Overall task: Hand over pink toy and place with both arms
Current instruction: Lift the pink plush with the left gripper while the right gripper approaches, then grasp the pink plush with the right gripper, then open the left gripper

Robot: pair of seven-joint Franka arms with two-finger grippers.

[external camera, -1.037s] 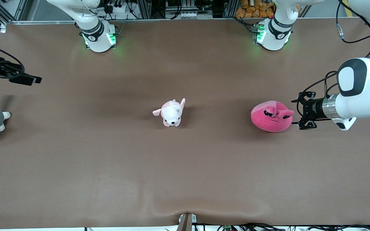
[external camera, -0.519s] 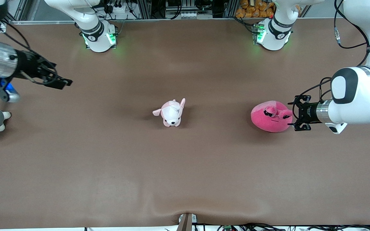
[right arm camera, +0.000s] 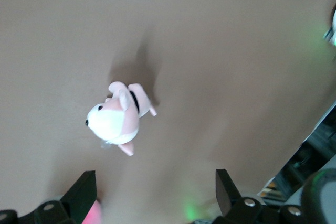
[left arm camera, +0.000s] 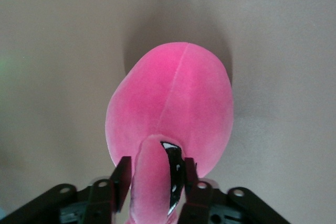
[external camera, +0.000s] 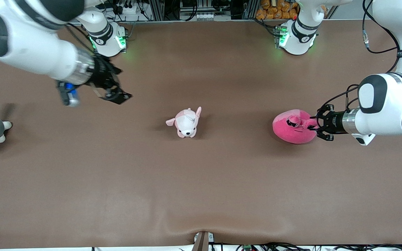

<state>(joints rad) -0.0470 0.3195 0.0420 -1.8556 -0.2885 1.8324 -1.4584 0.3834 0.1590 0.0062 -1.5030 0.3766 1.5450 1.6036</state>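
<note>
Right gripper (external camera: 115, 94) swung inward; left gripper (left arm camera: 156, 174) pinches pink toy's (left arm camera: 173, 108) ear.

Both arms (external camera: 386, 104) are glossy white with black joint caps. Black cables loop along them. Their bases (external camera: 108, 40) glow green.

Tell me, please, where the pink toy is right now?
The pink toy sits on the table toward the left arm's end, beside the pale puppy plush, with the left tool closed on its ear.
</note>
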